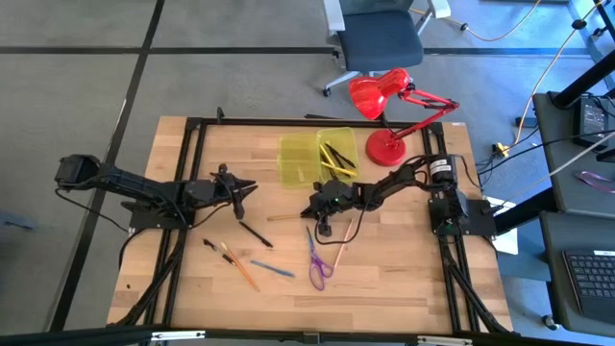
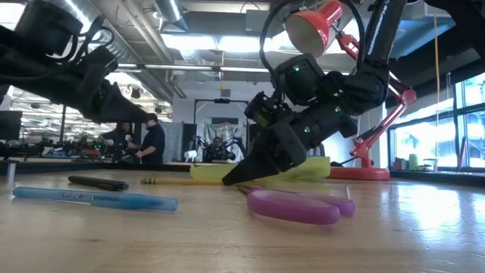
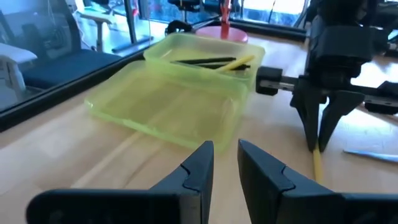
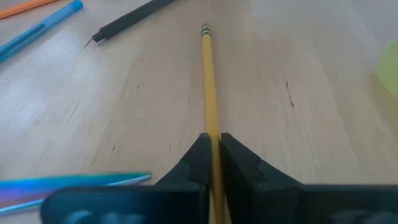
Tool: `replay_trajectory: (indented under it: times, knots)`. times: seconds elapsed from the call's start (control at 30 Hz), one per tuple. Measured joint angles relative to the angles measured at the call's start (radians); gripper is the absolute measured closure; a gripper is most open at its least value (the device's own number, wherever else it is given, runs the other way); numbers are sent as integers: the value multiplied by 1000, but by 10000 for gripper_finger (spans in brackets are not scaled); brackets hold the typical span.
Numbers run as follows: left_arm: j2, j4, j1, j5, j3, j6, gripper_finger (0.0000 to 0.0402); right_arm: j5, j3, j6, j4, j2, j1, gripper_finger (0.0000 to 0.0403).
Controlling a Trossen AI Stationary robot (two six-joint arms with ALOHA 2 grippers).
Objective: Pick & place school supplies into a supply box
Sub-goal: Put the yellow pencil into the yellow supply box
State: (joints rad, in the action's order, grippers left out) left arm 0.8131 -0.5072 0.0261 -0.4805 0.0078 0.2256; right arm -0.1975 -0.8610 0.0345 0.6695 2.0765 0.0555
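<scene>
From above you saw both arms meeting mid-table: your right gripper (image 1: pixel 318 209) sat just in front of the supply box (image 1: pixel 318 157), your left gripper (image 1: pixel 238 200) to its left over bare wood. That view hid what the fingers were doing. Your right wrist camera settled it: the 2 fingers (image 4: pixel 198 163) were pinched tight on a yellow pencil (image 4: pixel 209 81), which lay flat along the tabletop pointing away toward a black pen (image 4: pixel 127 20) and a blue pen (image 4: pixel 38 27). The left wrist camera showed your left fingers (image 3: pixel 200 165) a narrow gap apart with nothing between them, aimed at the box's empty near half; here you could also see the far half holding dark pens and 1 yellow pencil.

The overhead view laid out the remaining supplies near the table's front: the purple-handled scissors (image 1: pixel 317 261), a pale pink pencil (image 1: pixel 342 251), an orange pencil (image 1: pixel 240 268) and a short dark pen beside it. The low view added the room behind, with people standing in the distance, and the red desk lamp (image 2: pixel 322 24) rising over the right arm.

You had no readable writing or brand mark on any item.
</scene>
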Motion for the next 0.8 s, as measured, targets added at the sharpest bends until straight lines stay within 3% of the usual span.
replay_trajectory:
  times: [0.3, 0.4, 0.57, 0.8]
  knots:
    - [0, -13, 0, 1, 0, -2, 333, 7, -1, 22, -10, -57, 0, 378]
    - [0, -13, 0, 2, 0, -3, 335, 75, -1, 2, -55, -93, 0, 378]
    - [0, -13, 0, 3, 0, -3, 334, 301, -1, -63, -219, -205, 0, 375]
    - [0, -13, 0, 3, 0, -3, 333, 715, -2, -233, -619, -411, 7, 375]
